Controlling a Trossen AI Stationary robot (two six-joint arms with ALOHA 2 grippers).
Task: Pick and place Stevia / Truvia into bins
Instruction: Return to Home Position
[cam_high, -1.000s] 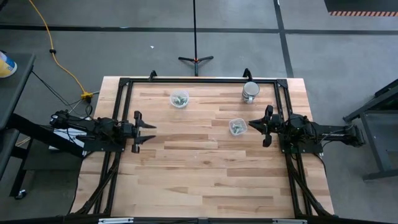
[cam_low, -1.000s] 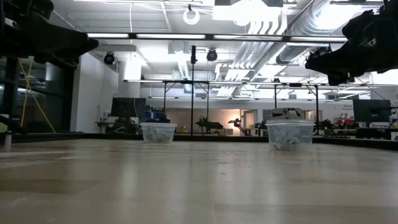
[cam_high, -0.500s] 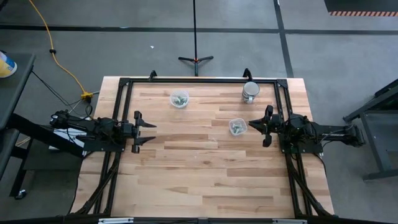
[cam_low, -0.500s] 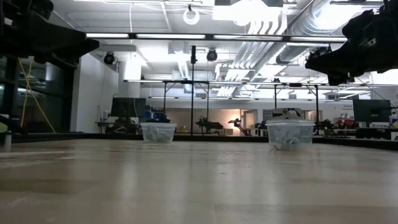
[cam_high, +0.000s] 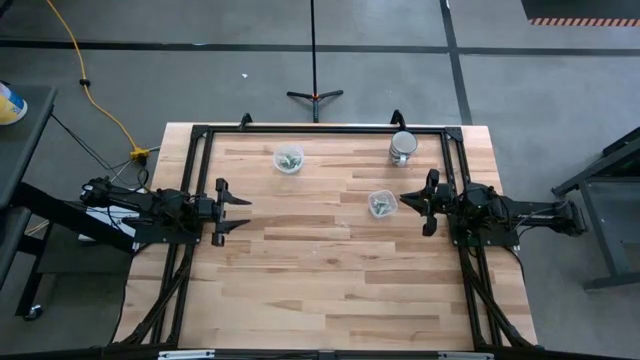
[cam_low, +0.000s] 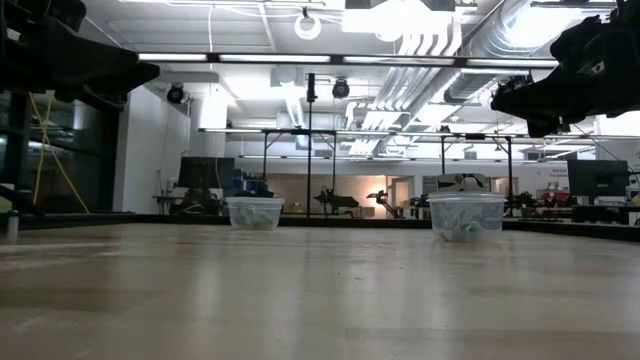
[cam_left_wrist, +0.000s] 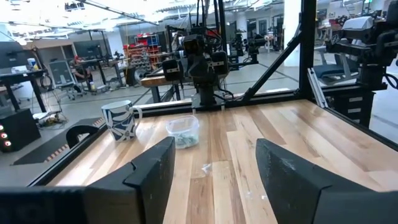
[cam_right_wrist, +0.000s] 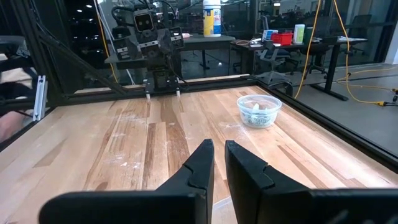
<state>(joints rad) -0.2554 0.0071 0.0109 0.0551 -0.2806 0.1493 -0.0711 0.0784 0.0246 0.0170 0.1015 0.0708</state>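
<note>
One round and one square clear tub stand on the wooden table. The far tub (cam_high: 289, 159) (cam_low: 254, 213) (cam_right_wrist: 259, 111) and the right-hand tub (cam_high: 382, 204) (cam_low: 466, 215) (cam_left_wrist: 182, 132) each hold pale green-and-white packets (cam_high: 290, 157) (cam_high: 380, 205) lying inside. My left gripper (cam_high: 245, 212) (cam_left_wrist: 214, 180) hovers open over the table's left side, far from both tubs. My right gripper (cam_high: 408, 201) (cam_right_wrist: 219, 163) hovers just right of the right-hand tub, its fingers together, touching nothing. Both show raised above the table in the low view.
A white mug (cam_high: 402, 147) (cam_left_wrist: 122, 120) with a blue pattern stands near the far right corner. A dark frame (cam_high: 320, 128) runs along the table's far and side edges. A tiny pale scrap (cam_left_wrist: 206, 167) lies on the wood. Bare wood fills the table's middle and near half.
</note>
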